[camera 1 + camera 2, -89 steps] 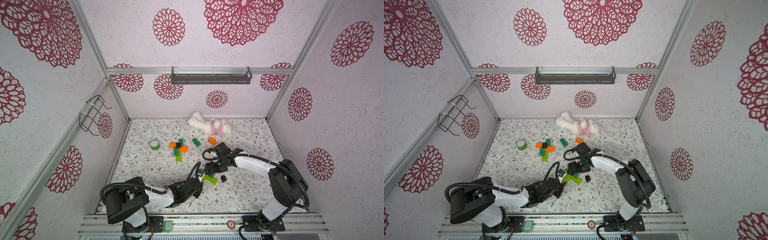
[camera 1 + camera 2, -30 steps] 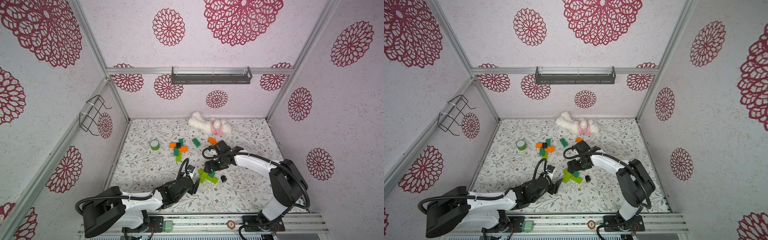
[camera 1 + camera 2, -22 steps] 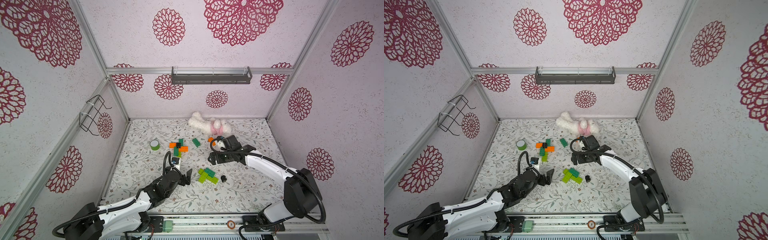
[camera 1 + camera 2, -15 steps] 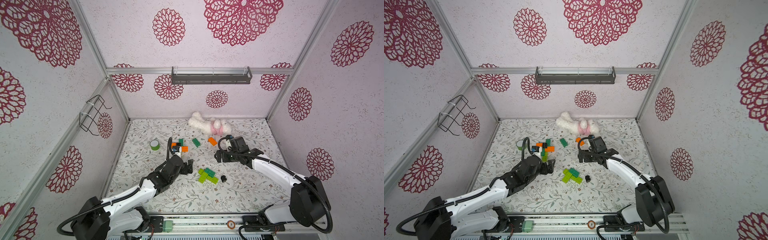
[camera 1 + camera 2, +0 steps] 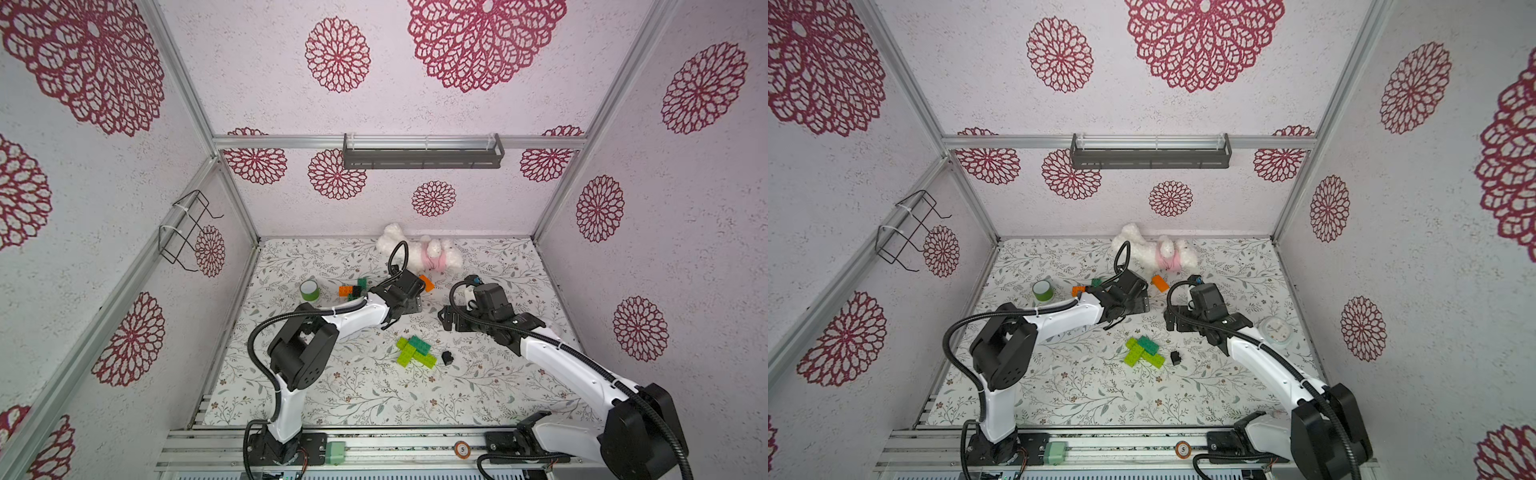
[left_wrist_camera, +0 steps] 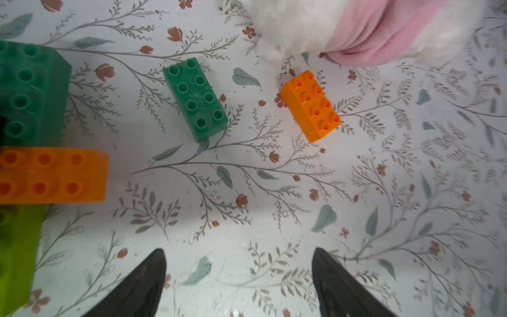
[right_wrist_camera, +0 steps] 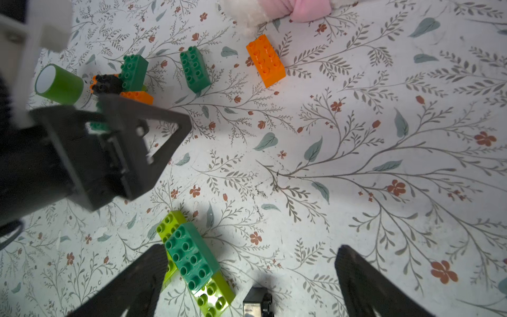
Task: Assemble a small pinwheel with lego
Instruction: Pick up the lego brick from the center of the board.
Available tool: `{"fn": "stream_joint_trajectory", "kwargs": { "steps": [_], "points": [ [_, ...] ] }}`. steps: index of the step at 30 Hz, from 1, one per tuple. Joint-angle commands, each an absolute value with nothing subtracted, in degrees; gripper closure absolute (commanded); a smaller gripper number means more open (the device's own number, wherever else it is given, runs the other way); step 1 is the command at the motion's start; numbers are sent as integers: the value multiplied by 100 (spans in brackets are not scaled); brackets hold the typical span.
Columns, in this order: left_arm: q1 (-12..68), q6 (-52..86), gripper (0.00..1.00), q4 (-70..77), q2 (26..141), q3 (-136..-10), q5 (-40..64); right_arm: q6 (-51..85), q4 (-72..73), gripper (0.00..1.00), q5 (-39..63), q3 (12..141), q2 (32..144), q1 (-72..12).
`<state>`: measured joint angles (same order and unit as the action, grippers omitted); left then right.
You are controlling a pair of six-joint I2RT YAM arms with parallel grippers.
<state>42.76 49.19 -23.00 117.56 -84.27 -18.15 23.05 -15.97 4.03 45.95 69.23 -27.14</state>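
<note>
The lego lies in two groups, with two loose bricks near the plush. A dark green brick on lime green bricks (image 5: 415, 352) (image 5: 1144, 351) sits mid-table, a small black piece (image 5: 447, 357) (image 7: 258, 302) beside it. My right gripper (image 5: 451, 320) (image 7: 251, 255) hovers open just behind that group, empty. My left gripper (image 5: 415, 297) (image 6: 238, 255) is open and empty. It points at a loose dark green brick (image 6: 196, 98) and an orange brick (image 5: 426, 282) (image 6: 310, 105). An orange, dark green, lime and black cluster (image 5: 353, 289) (image 6: 52, 174) lies beside it.
A green tape roll (image 5: 309, 290) stands left of the bricks. A white and pink plush (image 5: 424, 253) lies by the back wall. A small white clock (image 5: 1276, 330) lies under the right arm. A dark shelf (image 5: 422, 151) and a wire basket (image 5: 185, 228) hang on the walls.
My left arm has swung from the table's front to the back, up to the loose bricks by the plush. My right gripper has drawn back right, off the lime and green group.
</note>
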Motion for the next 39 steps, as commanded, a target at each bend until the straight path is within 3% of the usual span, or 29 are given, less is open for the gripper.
{"fn": "stream_joint_trajectory", "kwargs": {
  "steps": [1, 19, 30, 39],
  "points": [
    [4094, 5332, 18, -2826, 12210, -8947, -2291, 2371, -1493, 1, 765, 4440, 6688, -2707],
    [3806, 5336, 31, -3623, 13828, -10907, -2729, 2331, -1509, 1, 1283, 3845, 6332, -2708],
    [3797, 5247, 47, -3831, 14157, -11232, -2875, 2364, -1292, 1, 1664, 3851, 6616, -2700],
    [3797, 5401, 52, -3921, 14291, -11334, -2865, 2339, -1254, 2, 1746, 3841, 6708, -2705]
  ]
}}
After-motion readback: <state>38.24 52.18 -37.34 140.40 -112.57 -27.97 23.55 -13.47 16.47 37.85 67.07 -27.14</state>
